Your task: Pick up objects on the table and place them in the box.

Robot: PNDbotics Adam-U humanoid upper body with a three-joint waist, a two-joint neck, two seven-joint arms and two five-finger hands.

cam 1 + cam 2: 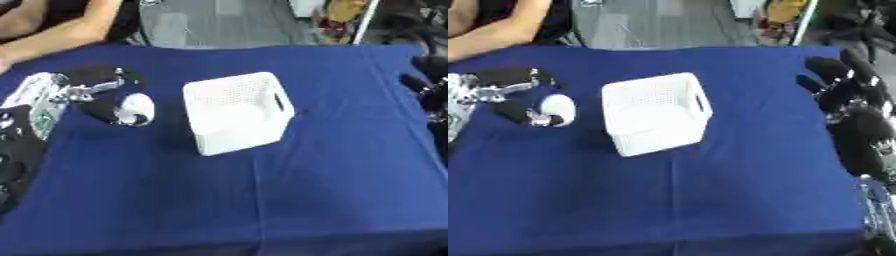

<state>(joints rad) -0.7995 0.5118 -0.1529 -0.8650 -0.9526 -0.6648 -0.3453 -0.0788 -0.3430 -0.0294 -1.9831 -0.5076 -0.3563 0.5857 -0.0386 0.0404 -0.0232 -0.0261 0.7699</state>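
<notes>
One white rounded object (136, 108) is enclosed by the curled fingers of the left hand (98, 92) near the tabletop's (262, 200) left edge; the white box (236, 111) lies just to its right, nearer this hand. The right hand (846, 85) rests relaxed at the right edge.

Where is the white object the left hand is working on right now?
The white object sits on the robot's left side of the blue table, inside the curled fingers of the left hand, just left of the white box.
</notes>
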